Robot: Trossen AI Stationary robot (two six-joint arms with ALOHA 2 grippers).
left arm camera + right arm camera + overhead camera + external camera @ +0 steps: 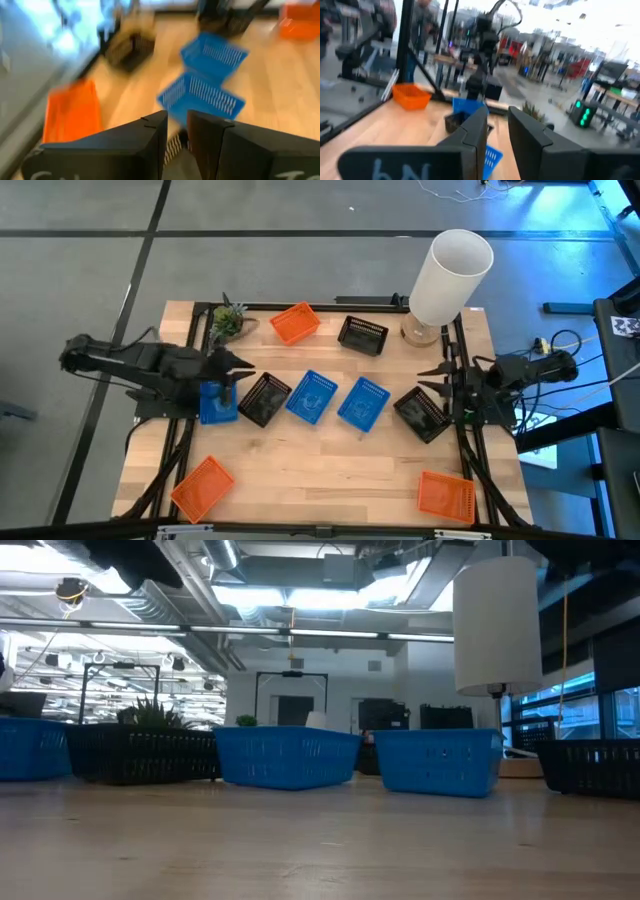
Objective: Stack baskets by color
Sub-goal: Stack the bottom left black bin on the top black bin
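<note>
Nothing is stacked yet: the blue basket [313,396], orange basket [295,323] and black basket [363,334] lie apart with the others across the bench [320,470], while the left tool [232,364] and right tool [436,379] hover slightly spread, holding nothing.

the left arm reaches in from the table's left edge, its left gripper [238,367] pointing toward the middle with the fingers [150,135] a narrow gap apart. the right arm mirrors it from the right edge, its right gripper [432,378] with fingers [475,132] likewise slightly parted, holding nothing.
</note>
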